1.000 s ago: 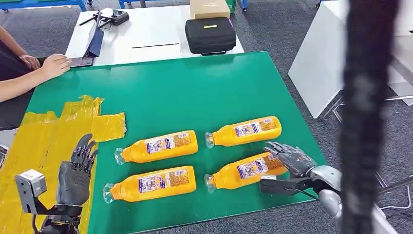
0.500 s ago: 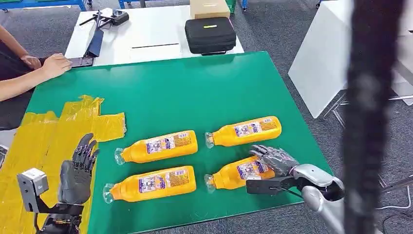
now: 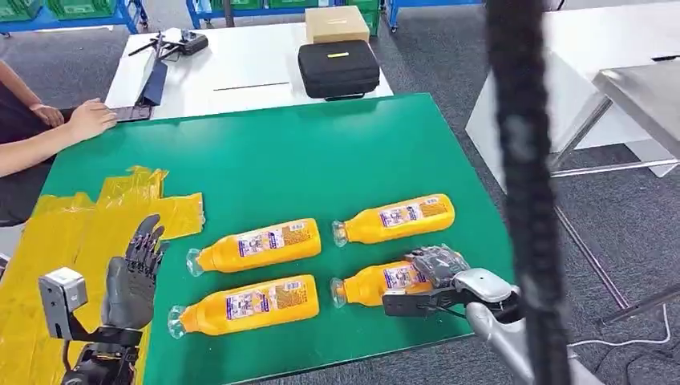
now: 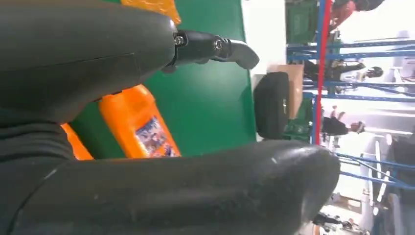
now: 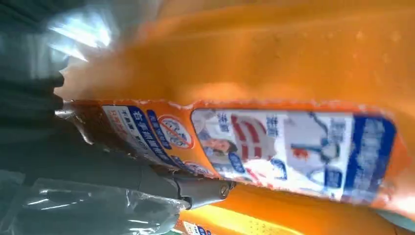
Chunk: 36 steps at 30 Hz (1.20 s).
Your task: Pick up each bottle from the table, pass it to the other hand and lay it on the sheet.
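On green table (image 3: 321, 152), orange labelled bottle (image 3: 373, 283) lying flat, right hand (image 3: 439, 266) gripping it

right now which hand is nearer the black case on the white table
Right. The right hand is at the near-right bottle, on the side of the black case; the left hand hovers at the yellow sheet, farther off.

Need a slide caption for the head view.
Right hand closes over the near-right orange bottle on the green table; left hand raised, fingers apart.
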Motion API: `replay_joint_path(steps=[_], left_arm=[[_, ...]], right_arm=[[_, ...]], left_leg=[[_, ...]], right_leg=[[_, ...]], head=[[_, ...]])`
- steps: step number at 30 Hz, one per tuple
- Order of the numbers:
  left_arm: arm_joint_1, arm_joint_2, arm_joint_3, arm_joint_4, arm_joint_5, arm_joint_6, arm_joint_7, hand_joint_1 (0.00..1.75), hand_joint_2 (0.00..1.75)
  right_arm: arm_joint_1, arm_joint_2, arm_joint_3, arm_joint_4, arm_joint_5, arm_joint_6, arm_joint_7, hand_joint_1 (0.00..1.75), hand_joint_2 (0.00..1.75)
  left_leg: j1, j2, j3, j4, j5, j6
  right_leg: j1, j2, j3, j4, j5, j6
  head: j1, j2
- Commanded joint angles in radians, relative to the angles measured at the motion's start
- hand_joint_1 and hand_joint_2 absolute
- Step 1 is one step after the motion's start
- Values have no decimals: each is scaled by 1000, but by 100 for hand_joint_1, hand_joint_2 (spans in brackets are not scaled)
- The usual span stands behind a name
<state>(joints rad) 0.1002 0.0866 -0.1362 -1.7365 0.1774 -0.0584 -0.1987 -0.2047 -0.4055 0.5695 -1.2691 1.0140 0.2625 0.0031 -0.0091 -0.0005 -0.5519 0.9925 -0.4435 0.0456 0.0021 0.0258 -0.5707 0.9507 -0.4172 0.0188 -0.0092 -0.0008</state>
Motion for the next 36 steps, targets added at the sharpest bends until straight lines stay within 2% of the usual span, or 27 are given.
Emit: replay_joint_path(steps=[1, 2, 3, 5, 6, 7, 8, 9, 10, 11, 13, 16, 20, 22, 23, 27, 29, 30, 31, 36], left_arm=[[-15, -20, -2, 58, 1, -4, 4, 0, 0], [-8, -19, 3, 53, 1, -5, 4, 0, 0], [3, -21, 16, 45, 10, -6, 2, 0, 0], [27, -20, 35, 28, 43, -19, -7, 0, 0], [35, -20, 42, 21, 69, -30, -12, 0, 0], [40, -19, 44, 18, 70, -32, -12, 0, 0], [43, -22, 47, 17, 86, -37, -17, 0, 0], [47, -25, 53, 17, 135, -52, -27, 0, 0], [47, -21, 51, 19, 156, -58, -27, 0, 175], [41, -17, 40, 21, 180, -60, -18, 0, 175], [23, -20, 23, 21, 229, -72, -15, 0, 175], [13, -19, 12, 18, 236, -63, -7, 0, 175], [15, -14, 8, 17, 260, -63, -9, 0, 175], [4, -18, -3, 9, 323, -82, -9, 0, 175], [-14, -20, -25, 6, 384, -88, 12, 0, 175], [-98, -33, -124, -3, 412, -65, 29, 0, 175], [-142, -43, -171, -5, 327, -9, 25, 0, 175], [-168, -9, -195, 11, 327, -7, 25, 0, 175], [-192, 9, -206, 28, 309, -2, 7, 0, 175], [-266, -6, -251, 69, 238, 16, 6, 0, 175]], right_arm=[[129, 45, -23, 77, -33, -10, 14, 175, 175], [148, 42, -66, 26, -71, -8, 4, 175, 175], [178, 43, -144, -56, -176, 5, -31, 175, 175], [222, 60, -298, -219, -457, 35, -138, 175, 175], [228, 61, -344, -280, -547, 57, -157, 175, 175], [226, 53, -354, -312, -565, 81, -133, 175, 175], [229, 72, -384, -337, -627, 86, -155, 175, 175], [227, 102, -427, -363, -765, 92, -230, 175, 175], [217, 109, -443, -389, -845, 104, -250, 175, 175], [200, 116, -455, -421, -962, 105, -280, 175, 175], [171, 144, -457, -470, -1050, 94, -298, 175, 175], [162, 148, -439, -489, -1056, 80, -266, 175, 175], [170, 149, -435, -479, -1067, 58, -301, 175, 175], [147, 198, -429, -501, -1052, 31, -311, 175, 175], [114, 245, -423, -484, -1136, 42, -265, 175, 175], [-66, 340, -310, -252, -1074, -59, -147, 175, 175], [-140, 404, -243, -135, -1023, -97, -99, 175, 175], [-166, 420, -214, -100, -992, -111, -88, 175, 175], [-192, 445, -192, -54, -1000, -95, -49, 175, 175], [-299, 508, -88, 119, -958, -88, 9, 175, 175]], left_leg=[[1, -7, -6, -2, 5, -4], [2, -6, -2, -2, 4, -3], [1, -8, -4, -2, 5, -5], [1, -5, 5, 0, 3, -4], [1, -6, 3, 0, 4, -4], [0, -5, 6, 1, 2, -3], [0, -8, 2, 1, 2, -4], [1, -5, 2, 0, 3, -2], [0, -6, 0, 1, 3, -3], [0, -4, -3, 1, 4, -2], [-1, -3, -11, 3, 4, -2], [-2, -7, -17, 1, 6, -1], [-2, -8, -16, 1, 6, -2], [-2, -8, -18, 1, 6, -2], [-2, -7, -18, 2, 6, -3], [-1, -2, -19, 2, 7, -3], [-1, -3, -19, 2, 7, -3], [-1, -3, -19, 1, 9, -2], [-1, -2, -19, 1, 9, -3], [-1, -1, -22, 2, 12, -4]], right_leg=[[1, -9, -3, -3, 3, 0], [2, -8, 1, -3, 2, 0], [1, -10, -1, -2, 2, 0], [1, -6, 6, 0, -1, 0], [1, -7, 4, 1, 0, 0], [0, -5, 7, 3, -1, 1], [0, -7, 5, 3, -2, 1], [0, -5, 13, 1, 0, 2], [0, -7, 13, 3, -2, 2], [-1, -5, 10, 4, 0, 2], [-2, -4, 3, 7, 0, 2], [-2, -6, -4, 6, 1, 3], [-2, -8, -3, 6, 0, 3], [-2, -8, -4, 6, 1, 2], [-2, -8, -4, 6, 0, 2], [-2, -3, -6, 6, 2, 2], [-1, -4, -6, 5, 3, 2], [-1, -4, -6, 5, 3, 2], [-1, -3, -6, 5, 4, 2], [-2, -2, -10, 7, 7, 1]], head=[[-1, 0], [0, 0], [-1, 0], [-1, 0], [-1, 0], [-1, 0], [1, 0], [-1, 0], [0, 0], [-1, 0], [-1, 0], [-2, 0], [-1, 0], [-1, 0], [-1, 0], [-1, 0], [-1, 0], [-1, 0], [-1, 0], [-1, 0]])
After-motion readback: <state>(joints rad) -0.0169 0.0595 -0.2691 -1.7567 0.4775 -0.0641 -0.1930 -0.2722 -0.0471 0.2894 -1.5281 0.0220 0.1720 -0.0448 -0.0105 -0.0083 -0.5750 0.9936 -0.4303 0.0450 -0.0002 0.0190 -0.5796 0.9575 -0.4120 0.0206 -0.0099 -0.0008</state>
